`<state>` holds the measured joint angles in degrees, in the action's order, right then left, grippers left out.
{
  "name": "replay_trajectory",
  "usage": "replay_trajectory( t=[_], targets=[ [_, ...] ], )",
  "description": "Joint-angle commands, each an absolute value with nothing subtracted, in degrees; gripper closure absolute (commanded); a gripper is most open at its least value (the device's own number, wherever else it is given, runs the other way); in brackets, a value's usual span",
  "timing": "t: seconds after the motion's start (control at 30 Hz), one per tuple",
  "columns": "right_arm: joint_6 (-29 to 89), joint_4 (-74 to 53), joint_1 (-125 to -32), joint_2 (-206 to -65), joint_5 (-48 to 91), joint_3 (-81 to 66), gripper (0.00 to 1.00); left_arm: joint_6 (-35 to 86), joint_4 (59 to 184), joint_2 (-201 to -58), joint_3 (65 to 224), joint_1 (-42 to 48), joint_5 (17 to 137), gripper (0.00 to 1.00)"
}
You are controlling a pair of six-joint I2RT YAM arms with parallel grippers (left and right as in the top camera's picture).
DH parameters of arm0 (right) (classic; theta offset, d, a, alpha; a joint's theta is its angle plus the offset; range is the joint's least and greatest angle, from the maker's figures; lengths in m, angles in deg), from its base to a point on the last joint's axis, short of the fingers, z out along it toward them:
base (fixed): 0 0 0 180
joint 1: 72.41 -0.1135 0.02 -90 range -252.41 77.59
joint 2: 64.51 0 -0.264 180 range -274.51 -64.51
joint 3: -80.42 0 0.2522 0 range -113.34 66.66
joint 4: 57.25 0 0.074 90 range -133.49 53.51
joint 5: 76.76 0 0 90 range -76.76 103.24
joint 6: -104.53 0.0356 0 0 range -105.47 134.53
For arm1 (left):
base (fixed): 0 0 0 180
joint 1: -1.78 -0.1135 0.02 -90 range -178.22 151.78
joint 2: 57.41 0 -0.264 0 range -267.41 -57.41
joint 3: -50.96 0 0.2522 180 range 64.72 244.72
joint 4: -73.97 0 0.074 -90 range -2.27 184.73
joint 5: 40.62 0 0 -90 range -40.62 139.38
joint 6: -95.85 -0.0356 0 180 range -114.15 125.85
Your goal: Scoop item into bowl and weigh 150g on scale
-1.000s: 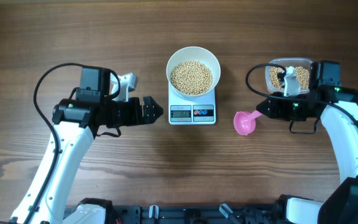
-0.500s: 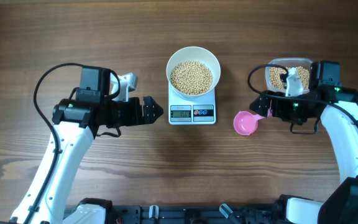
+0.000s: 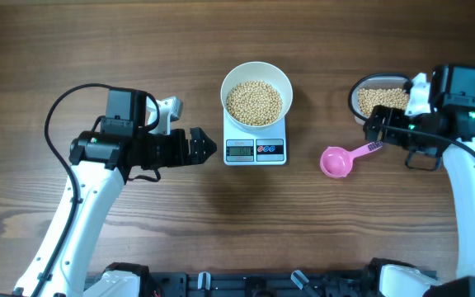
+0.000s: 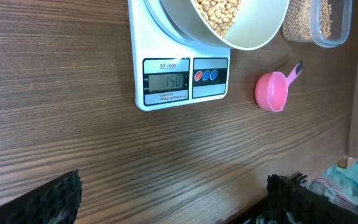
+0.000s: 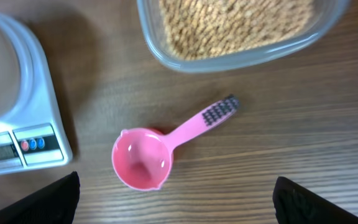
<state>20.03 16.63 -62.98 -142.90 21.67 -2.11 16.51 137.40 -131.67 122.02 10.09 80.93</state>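
Note:
The white bowl (image 3: 256, 76) stands on the white scale (image 3: 256, 151), heaped with beige beans (image 3: 254, 102). In the left wrist view the scale's display (image 4: 165, 81) reads 150 below the bowl (image 4: 253, 38). A pink scoop (image 3: 336, 162) lies empty on the table right of the scale, its handle pointing up and right. My right gripper (image 3: 373, 129) is open well above that handle, with the scoop (image 5: 143, 163) lying free between and ahead of its fingers (image 5: 48, 199). My left gripper (image 3: 203, 148) is open left of the scale, holding nothing.
A clear plastic tub (image 3: 382, 97) with more beans sits at the back right, partly under my right arm. Its near wall (image 5: 229, 59) runs close above the scoop's handle. The table's front edge (image 4: 353, 124) shows in the left wrist view.
My right gripper has opened and let go of the scoop, then drawn back to the right. The scoop now lies on the table slightly further right. The left arm has not moved.

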Motion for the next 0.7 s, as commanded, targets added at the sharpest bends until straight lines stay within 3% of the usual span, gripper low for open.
replay_trajectory(
  t=[0.0, 0.3, 0.67],
  targets=[
    [25.42, 17.20, -63.22, -139.91, 22.50, -5.39, 0.00, 16.61, 137.25, -131.58, 123.20, 10.29, 81.63, 0.00],
    [26.71, 15.23, -63.22, -124.48, 27.06, -6.17, 0.00, 16.61, 137.25, -131.58, 123.20, 10.31, 81.63, 0.00],
    [26.65, 30.07, -63.22, -103.47, 26.23, -5.96, 0.00, 16.61, 137.25, -131.58, 123.20, 10.31, 81.63, 0.00]
  ],
)
